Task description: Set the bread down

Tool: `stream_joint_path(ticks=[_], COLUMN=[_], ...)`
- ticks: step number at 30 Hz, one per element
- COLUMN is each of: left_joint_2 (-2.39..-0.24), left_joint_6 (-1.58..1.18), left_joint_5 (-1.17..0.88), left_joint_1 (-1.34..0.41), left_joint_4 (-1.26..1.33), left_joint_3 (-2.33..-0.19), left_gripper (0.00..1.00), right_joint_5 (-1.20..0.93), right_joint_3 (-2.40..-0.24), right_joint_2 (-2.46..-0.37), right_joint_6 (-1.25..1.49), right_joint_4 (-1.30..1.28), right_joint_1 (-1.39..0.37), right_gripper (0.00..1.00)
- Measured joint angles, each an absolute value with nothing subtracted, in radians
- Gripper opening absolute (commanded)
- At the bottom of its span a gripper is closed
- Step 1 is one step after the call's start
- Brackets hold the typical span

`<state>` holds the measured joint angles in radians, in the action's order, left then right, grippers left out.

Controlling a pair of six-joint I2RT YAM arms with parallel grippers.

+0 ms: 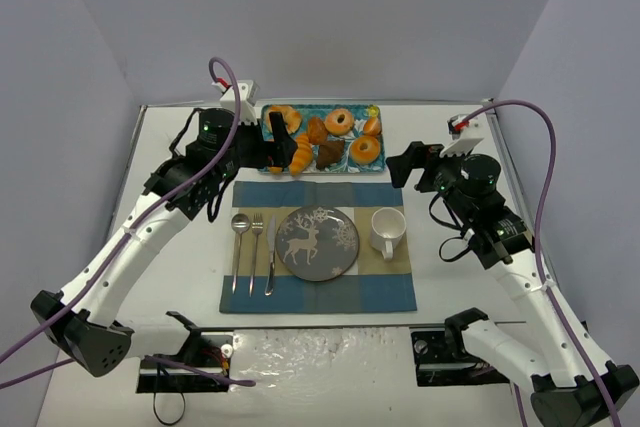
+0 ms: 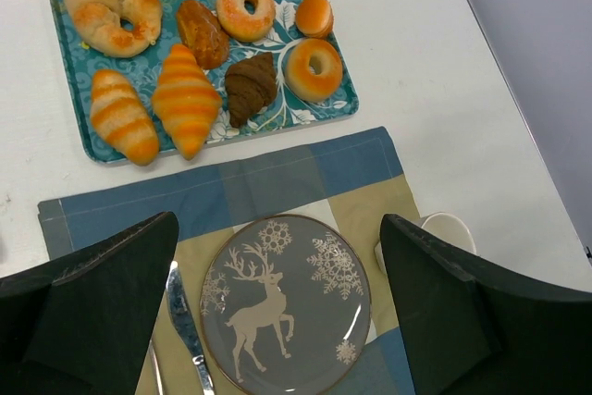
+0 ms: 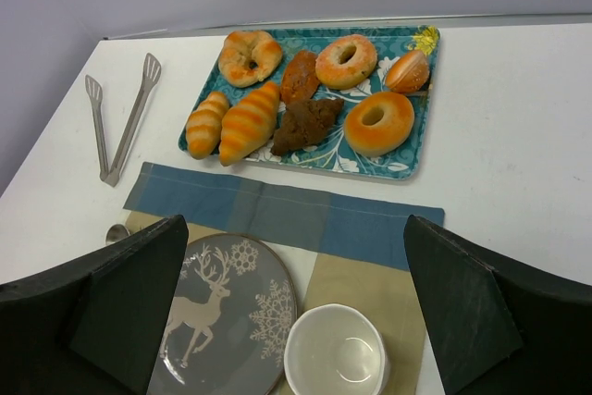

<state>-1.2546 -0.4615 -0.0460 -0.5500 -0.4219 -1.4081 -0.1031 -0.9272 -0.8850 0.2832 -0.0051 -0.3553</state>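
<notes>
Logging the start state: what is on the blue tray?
Eight breads on the tray: a twisted ring, a brown pastry, two doughnuts, a small bun, two striped croissants, a chocolate croissant. From above, the left gripper hides the tray's left part.

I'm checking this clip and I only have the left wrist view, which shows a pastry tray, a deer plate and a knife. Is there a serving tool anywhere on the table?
Observer: Yes. The right wrist view shows metal tongs lying on the bare table, apart from the left end of the tray.
Operator: I can only see a bit of the cup's rim. Is there anything in it?
Observer: The cup is white inside and looks empty.
Operator: And the other arm?
Observer: The right gripper is open with nothing between its fingers, and it faces the tray.
</notes>
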Motion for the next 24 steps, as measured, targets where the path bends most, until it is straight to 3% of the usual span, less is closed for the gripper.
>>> stream_joint_path(ticks=[10, 16, 24], left_joint_2=[-1.263, -1.357, -1.655], left_joint_6=[-0.456, -0.465, -0.536], left_joint_5=[0.0, 0.245, 0.257], left_joint_1=[-0.55, -0.506, -0.187], left_joint_4=[-0.433, -0.454, -0.406], left_joint_3=[-1.4, -1.399, -1.378], left_gripper=[0.92, 0.94, 0.95], right_joint_5=[-0.099, -0.1, -0.099], right_joint_3=[-0.927, -0.927, -0.927], right_joint_2=[-0.876, -0.876, -0.868], right_joint_6=[0.283, 0.283, 0.282], right_joint_4=[-0.005, -0.005, -0.005], right_joint_1=[-0.355, -0.355, -0.355], right_gripper=[1.0, 1.0, 1.0])
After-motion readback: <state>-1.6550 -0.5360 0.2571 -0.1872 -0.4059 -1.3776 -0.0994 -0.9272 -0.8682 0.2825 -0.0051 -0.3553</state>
